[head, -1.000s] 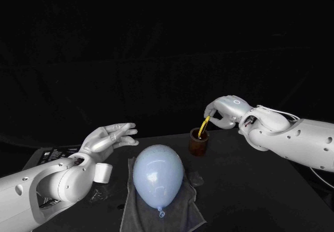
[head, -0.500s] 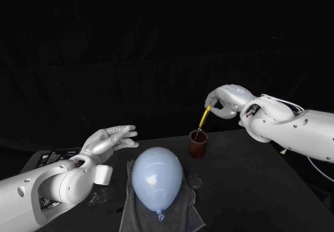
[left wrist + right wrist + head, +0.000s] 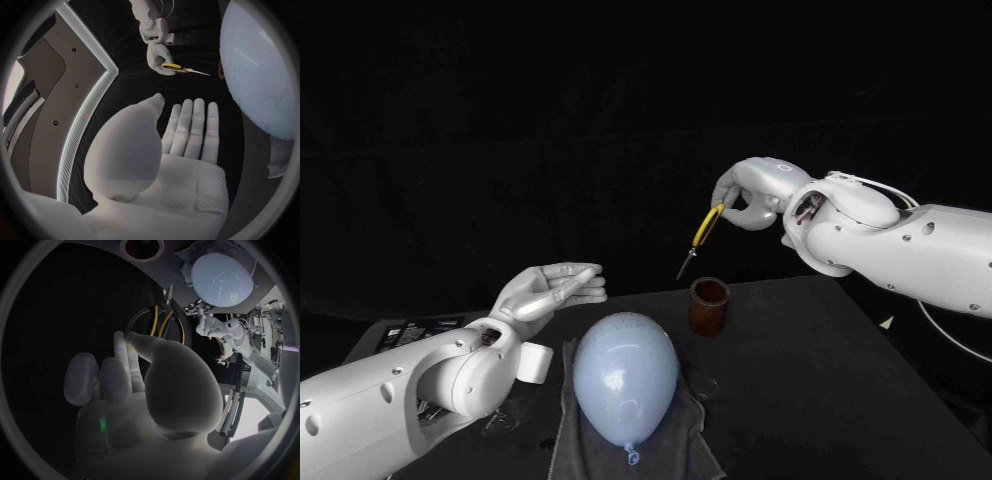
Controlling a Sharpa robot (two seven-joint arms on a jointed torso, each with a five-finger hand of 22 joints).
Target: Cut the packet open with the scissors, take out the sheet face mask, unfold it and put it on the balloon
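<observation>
Head view: balloon (image 3: 626, 372) lies at 6 o'clock, my left robot hand (image 3: 553, 290) at 8 o'clock is released, my right robot hand (image 3: 750, 200) at 2 o'clock grasps the scissors (image 3: 702, 235) above the cup (image 3: 710, 305); I'd steady the handles first.

The black bench (image 3: 855, 400) fills the lower part of the frame, its far edge running across just below the middle. A grey cloth (image 3: 687, 445) lies at lower centre, carrying the balloon (image 3: 626, 375). A brown cylindrical cup (image 3: 708, 306) stands upright just right of centre, near the far edge. At lower left, a dark flat item with white print (image 3: 418, 328) lies at the bench's corner.
</observation>
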